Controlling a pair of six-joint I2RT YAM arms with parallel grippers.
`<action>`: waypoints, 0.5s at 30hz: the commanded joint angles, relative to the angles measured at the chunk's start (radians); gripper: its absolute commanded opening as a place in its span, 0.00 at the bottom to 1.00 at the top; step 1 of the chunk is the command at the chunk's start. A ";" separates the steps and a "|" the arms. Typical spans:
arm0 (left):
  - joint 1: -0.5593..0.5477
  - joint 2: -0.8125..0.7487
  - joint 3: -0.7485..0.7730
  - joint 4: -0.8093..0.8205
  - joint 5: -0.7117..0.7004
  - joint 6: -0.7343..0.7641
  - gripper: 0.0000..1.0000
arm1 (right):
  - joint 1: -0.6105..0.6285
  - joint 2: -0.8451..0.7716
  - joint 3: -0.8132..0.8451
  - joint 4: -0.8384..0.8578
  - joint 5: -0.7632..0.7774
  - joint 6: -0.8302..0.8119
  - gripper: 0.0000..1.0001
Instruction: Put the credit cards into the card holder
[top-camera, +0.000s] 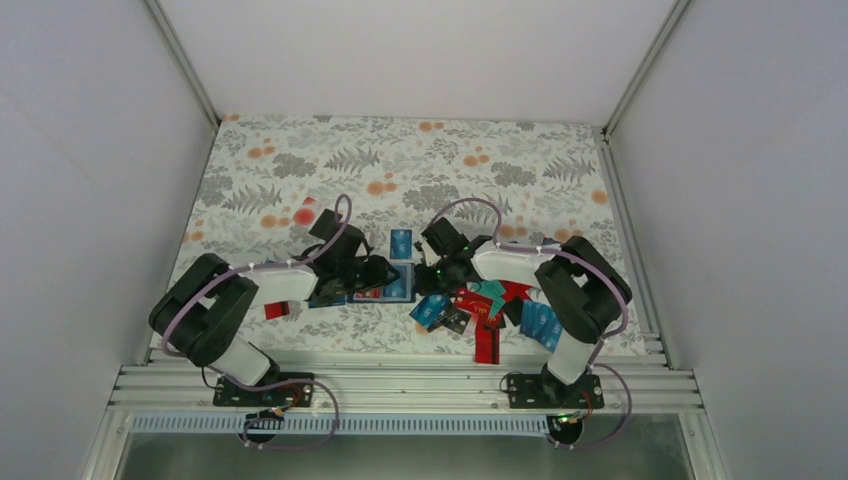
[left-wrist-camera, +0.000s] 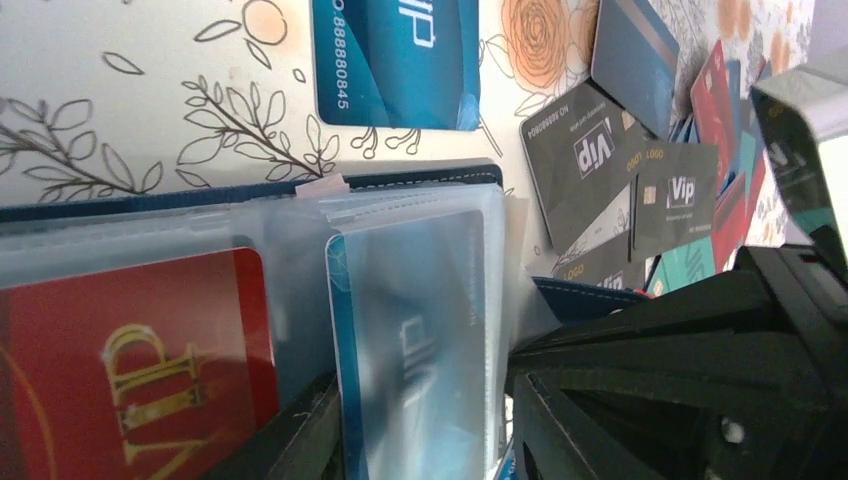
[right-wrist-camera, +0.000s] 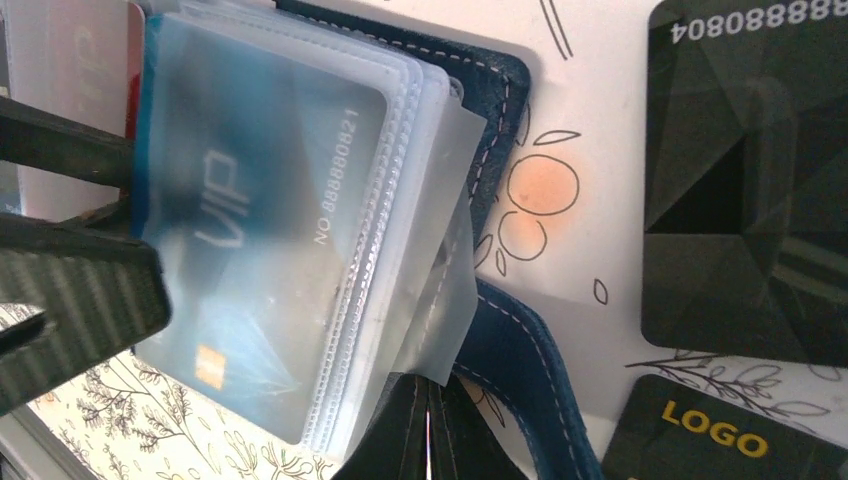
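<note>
On the counter (top-camera: 400, 160) one red card (top-camera: 277, 310) lies at 8 o'clock from the open card holder (right-wrist-camera: 497, 100). The left fingers (top-camera: 372, 272) stand at both sides of its sleeved blue card (right-wrist-camera: 260, 200); we cannot tell if they press it. The right fingers (right-wrist-camera: 428, 440) are pressed together, pinching a clear sleeve (right-wrist-camera: 440, 330). The loose credit cards (top-camera: 480, 308) lie at 4 o'clock from the holder.

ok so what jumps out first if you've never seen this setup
The open card holder at the table's middle, where the left end effector and right end effector meet over it. Its clear sleeves are fanned out, a blue VIP card showing through one and a red VIP card through another. Right of it lies a bright heap of loose credit cards.
</note>
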 joint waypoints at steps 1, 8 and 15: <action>-0.011 -0.052 0.060 -0.161 -0.065 0.058 0.46 | 0.012 0.059 -0.034 -0.024 0.048 -0.012 0.05; -0.019 -0.108 0.109 -0.299 -0.108 0.095 0.80 | 0.012 0.062 -0.038 -0.018 0.046 -0.012 0.04; -0.019 -0.156 0.153 -0.480 -0.248 0.165 0.95 | 0.012 0.063 -0.037 -0.018 0.045 -0.012 0.04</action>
